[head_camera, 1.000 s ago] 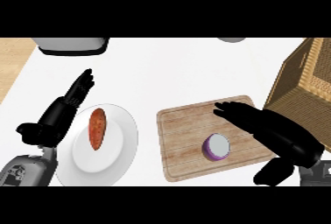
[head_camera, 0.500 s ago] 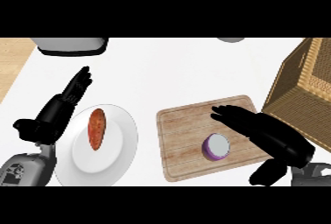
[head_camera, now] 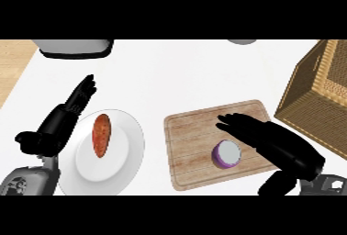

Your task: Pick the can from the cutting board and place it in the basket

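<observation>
Right hand (head_camera: 271, 140) shifted slightly left, fingers straight and close together over cutting board (head_camera: 196, 147), can (head_camera: 227, 153) just beside palm

No text, label, brand, number or sign can be read anywhere in the view. The purple can (head_camera: 227, 153) on the cutting board (head_camera: 203, 147) shows only a plain pale top, and the plate (head_camera: 125, 151), the basket (head_camera: 318, 92) and the bench (head_camera: 183, 78) carry no lettering.
</observation>
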`<state>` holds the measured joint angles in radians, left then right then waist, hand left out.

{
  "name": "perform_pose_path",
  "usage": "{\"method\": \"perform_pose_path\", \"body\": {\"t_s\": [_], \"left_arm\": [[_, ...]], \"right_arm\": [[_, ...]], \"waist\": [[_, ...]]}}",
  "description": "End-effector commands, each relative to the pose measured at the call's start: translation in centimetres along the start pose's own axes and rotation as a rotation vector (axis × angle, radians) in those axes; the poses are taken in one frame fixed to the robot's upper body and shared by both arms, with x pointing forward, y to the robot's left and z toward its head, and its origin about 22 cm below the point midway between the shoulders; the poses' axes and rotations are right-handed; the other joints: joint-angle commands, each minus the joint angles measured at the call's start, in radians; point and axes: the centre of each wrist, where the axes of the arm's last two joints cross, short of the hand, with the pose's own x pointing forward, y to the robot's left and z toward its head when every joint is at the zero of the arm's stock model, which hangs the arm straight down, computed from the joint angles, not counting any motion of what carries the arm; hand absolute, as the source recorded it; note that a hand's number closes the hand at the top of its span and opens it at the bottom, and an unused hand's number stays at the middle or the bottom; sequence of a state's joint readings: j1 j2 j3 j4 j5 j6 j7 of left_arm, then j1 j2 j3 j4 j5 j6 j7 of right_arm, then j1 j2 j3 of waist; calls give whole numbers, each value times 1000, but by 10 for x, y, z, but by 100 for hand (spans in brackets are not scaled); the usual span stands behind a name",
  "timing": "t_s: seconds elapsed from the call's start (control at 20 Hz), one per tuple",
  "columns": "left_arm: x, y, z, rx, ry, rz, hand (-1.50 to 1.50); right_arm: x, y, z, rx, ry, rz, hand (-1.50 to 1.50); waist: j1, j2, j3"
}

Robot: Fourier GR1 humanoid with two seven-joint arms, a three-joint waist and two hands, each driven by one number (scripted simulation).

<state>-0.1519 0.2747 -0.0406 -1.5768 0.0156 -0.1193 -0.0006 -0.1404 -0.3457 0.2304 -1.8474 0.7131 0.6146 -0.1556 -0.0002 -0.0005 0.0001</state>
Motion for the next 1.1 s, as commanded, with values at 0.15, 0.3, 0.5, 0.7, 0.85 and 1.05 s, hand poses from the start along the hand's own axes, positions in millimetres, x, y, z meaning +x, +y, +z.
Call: {"method": "perform_pose_path", "body": {"t_s": [0.15, 0.3, 0.5, 0.7, 0.85, 1.05], "left_arm": [[-2, 20, 4, -2, -6, -25, 0], [6, 1, -9, -9, -10, 14, 0], [24, -10, -4, 3, -24, -2, 0], [20, -11, 9, 4, -16, -7, 0], [8, 2, -2, 2, 6, -7, 0], [3, 2, -10, -7, -6, 9, 0]], "right_arm": [[-12, 12, -4, 44, 42, 62, -150], [10, 22, -32, 33, 27, 68, -150], [4, 30, -34, 39, 43, 70, -150], [-11, 53, -24, 53, 75, 97, -150], [-18, 47, -36, 60, 100, 82, -150], [-10, 67, -62, 77, 119, 106, -150]], "waist": [[2, 1, 0], [1, 0, 0], [3, -1, 0], [2, -1, 0], [1, 0, 0], [1, 1, 0]]}}
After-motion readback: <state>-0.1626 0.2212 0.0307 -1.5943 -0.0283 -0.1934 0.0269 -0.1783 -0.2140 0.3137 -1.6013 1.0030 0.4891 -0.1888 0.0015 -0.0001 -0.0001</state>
